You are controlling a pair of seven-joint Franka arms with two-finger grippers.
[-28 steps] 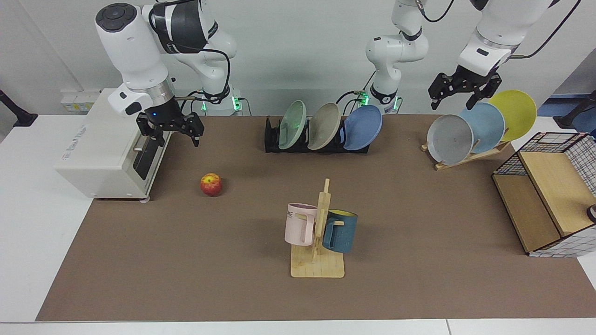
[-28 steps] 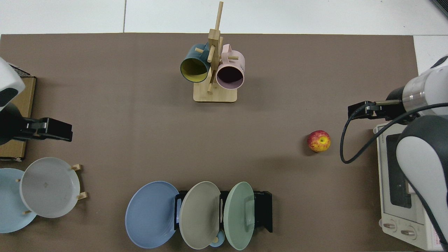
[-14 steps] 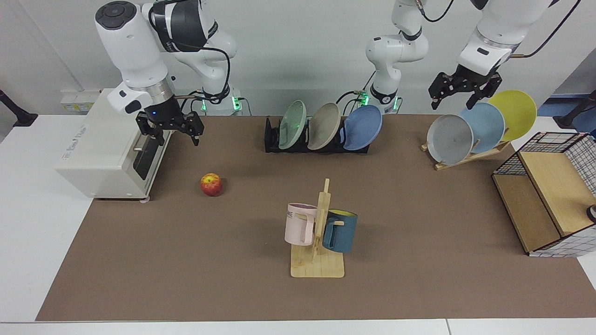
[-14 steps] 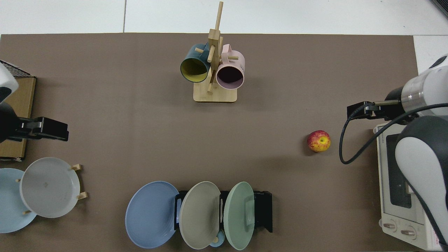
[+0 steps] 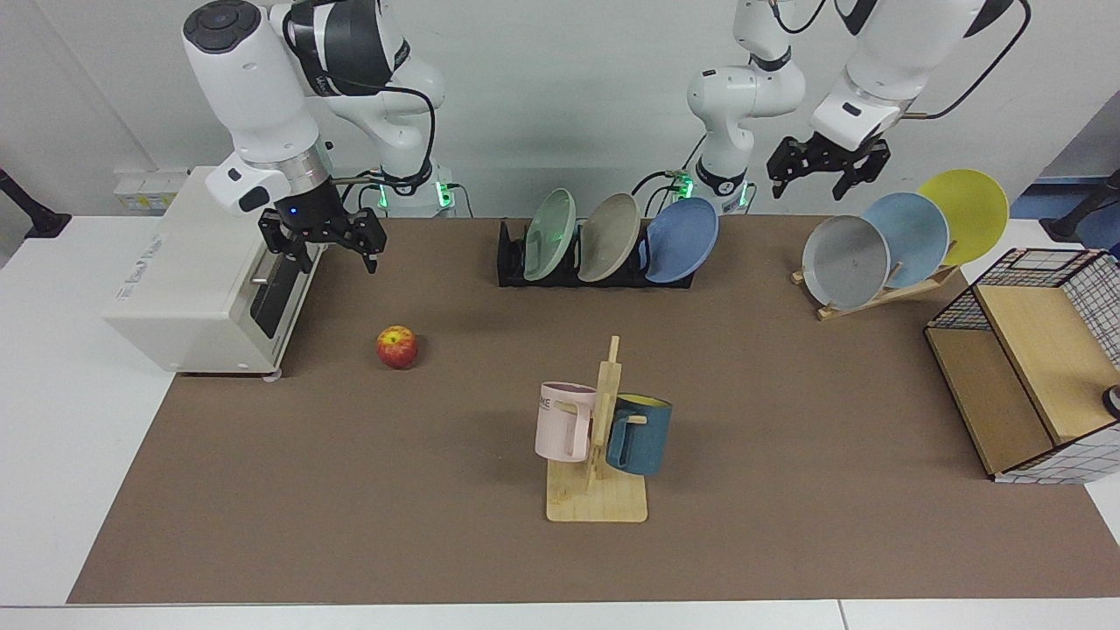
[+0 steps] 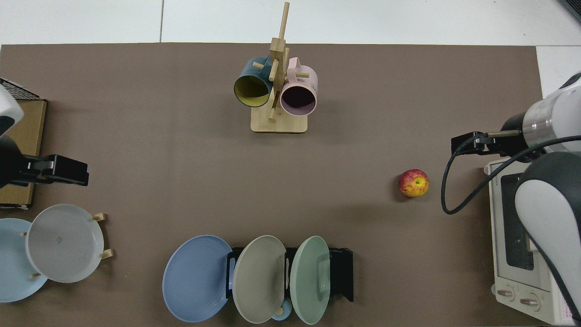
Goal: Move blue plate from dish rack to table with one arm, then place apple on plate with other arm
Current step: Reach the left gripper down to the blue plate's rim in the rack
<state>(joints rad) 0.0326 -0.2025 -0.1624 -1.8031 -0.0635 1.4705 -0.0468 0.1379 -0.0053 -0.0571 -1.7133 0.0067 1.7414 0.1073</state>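
Note:
The blue plate (image 5: pixel 681 240) (image 6: pixel 196 278) stands on edge in the end slot of the black dish rack (image 5: pixel 512 262) (image 6: pixel 342 272), beside a beige plate and a green plate. The apple (image 5: pixel 396 346) (image 6: pixel 413 182) lies on the table's brown mat (image 5: pixel 787 420). My left gripper (image 5: pixel 811 186) (image 6: pixel 63 170) hangs open and empty in the air, up and to the view's right of the blue plate. Over by the oven, above and behind the apple, my right gripper (image 5: pixel 335 260) (image 6: pixel 467 143) is open and empty.
A white toaster oven (image 5: pixel 192 280) sits at the view's left. A wooden mug tree (image 5: pixel 599 437) with two mugs stands mid-table. A wooden plate stand (image 5: pixel 875 293) holds grey, pale-blue and yellow plates. A wire-and-wood shelf (image 5: pixel 1024 367) is at the right edge.
My left gripper has moved from above the wooden plate stand toward the dish rack and come down slightly. The right gripper has barely shifted. Plates and apple have not moved.

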